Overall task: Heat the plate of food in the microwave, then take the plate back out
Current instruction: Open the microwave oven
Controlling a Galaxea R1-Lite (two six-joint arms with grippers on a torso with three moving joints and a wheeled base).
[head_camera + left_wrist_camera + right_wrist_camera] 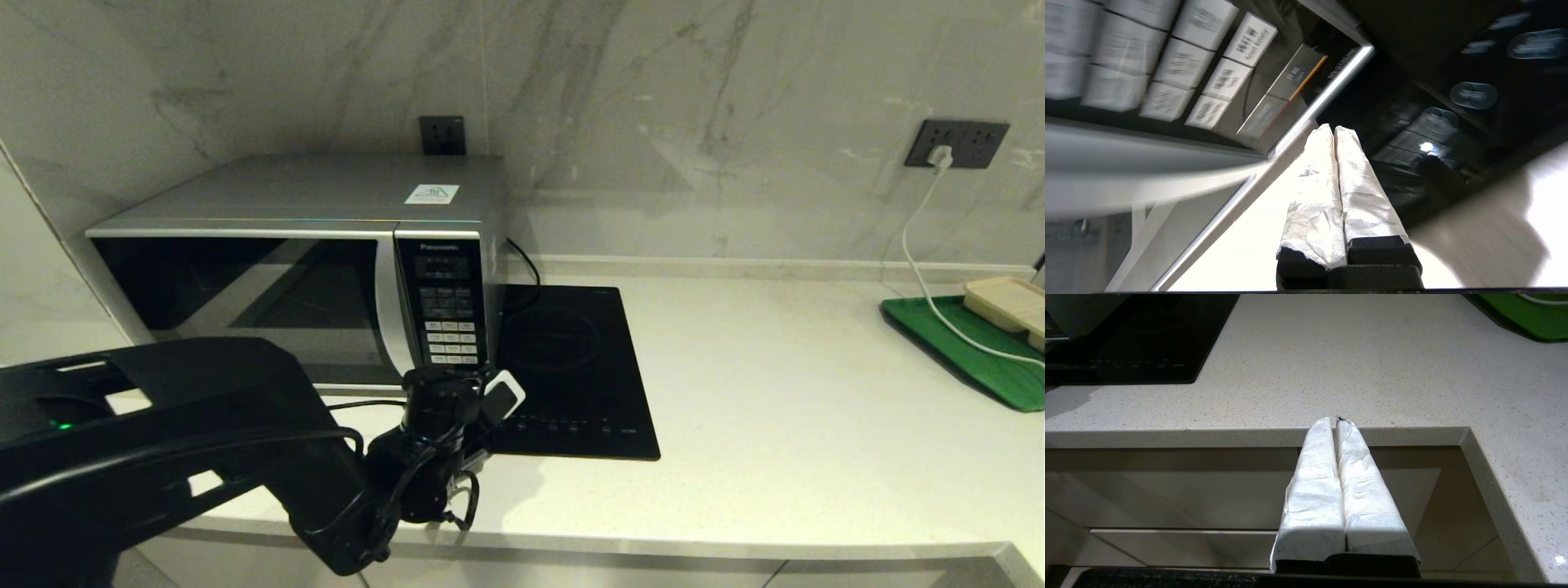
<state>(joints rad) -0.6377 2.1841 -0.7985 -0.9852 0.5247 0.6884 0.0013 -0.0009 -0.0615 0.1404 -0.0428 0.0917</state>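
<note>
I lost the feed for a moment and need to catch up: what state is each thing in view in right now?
microwave: door closed, standing on the counter.
left gripper: shut, holding nothing, close to the lower corner of the microwave's button panel.
right gripper: shut, empty, parked below the counter edge.
induction hob: nothing on it, no lights showing.
white plug: plugged into the wall socket.
green tray: flat on the counter, carrying a beige tray.

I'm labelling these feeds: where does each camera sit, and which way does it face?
Head view: high, looking down at the microwave and hob; the left arm shows.
Left wrist view: behind the shut left hand, aimed at the microwave's button panel.
Right wrist view: behind the shut right hand, low before the counter edge.
Head and right wrist views share the hob.
</note>
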